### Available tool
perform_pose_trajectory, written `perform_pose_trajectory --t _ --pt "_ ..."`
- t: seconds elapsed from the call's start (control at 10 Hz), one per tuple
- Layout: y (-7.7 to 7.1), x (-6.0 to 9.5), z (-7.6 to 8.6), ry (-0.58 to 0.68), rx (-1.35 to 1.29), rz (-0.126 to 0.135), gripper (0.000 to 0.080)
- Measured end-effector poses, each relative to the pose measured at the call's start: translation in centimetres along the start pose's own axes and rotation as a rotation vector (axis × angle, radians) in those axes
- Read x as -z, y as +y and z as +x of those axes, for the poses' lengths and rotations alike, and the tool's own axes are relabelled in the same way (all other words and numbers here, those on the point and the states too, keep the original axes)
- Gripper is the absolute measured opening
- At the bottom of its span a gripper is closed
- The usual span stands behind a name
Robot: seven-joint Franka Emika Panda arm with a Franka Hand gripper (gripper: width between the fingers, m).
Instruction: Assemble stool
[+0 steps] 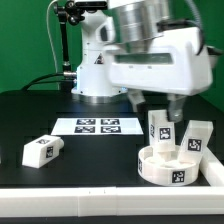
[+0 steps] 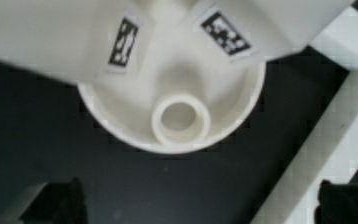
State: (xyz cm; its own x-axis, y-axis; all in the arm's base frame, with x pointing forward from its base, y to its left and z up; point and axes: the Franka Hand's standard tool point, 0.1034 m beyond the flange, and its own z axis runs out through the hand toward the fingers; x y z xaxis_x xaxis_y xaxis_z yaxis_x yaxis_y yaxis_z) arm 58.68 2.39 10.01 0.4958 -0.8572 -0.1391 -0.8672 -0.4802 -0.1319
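Exterior view: big white robot arm [image 1: 150, 45] low over black table [image 1: 90, 165]. Gripper [image 1: 152, 104] above round, shallow, rimmed white plastic seat disc [image 1: 167, 168] near exterior view's right edge. Two chunky white tagged block legs [image 1: 162, 128] [image 1: 195, 138] upright in disc. Third white block leg [image 1: 42, 150] lying loose toward exterior view's left, well apart. Flat white marker board [image 1: 98, 125] behind, between them. Jaw opening: wide. Wrist view: disc inside [image 2: 176, 110] with round socket, tagged leg [image 2: 167, 35] on rim.

You see the round white plastic rimmed seat [image 1: 166, 166] [image 2: 176, 110], two tagged block legs [image 1: 161, 128] standing in it, a third leg [image 1: 42, 150] lying well apart from the seat.
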Motion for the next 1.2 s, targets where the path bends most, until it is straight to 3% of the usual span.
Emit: perform_pose_trajectory --t 0.5,0.7,0.8,0.9,1.1,1.2 --pt "0.0 -0.1 -0.2 -0.002 0.011 -0.004 0.0649" --pt "2.2 -0.7 0.8 -0.005 0.207 -0.032 0.0649" --pt "3.9 -0.8 2.0 -0.008 0.301 -0.043 0.0649" --pt "6.3 -0.6 4.2 -0.007 0.409 -0.056 0.0649" --pt "9.6 -0.9 7.1 0.003 0.329 -0.024 0.0649" --pt "9.2 -0.9 6.8 0.005 0.337 -0.035 0.0649"
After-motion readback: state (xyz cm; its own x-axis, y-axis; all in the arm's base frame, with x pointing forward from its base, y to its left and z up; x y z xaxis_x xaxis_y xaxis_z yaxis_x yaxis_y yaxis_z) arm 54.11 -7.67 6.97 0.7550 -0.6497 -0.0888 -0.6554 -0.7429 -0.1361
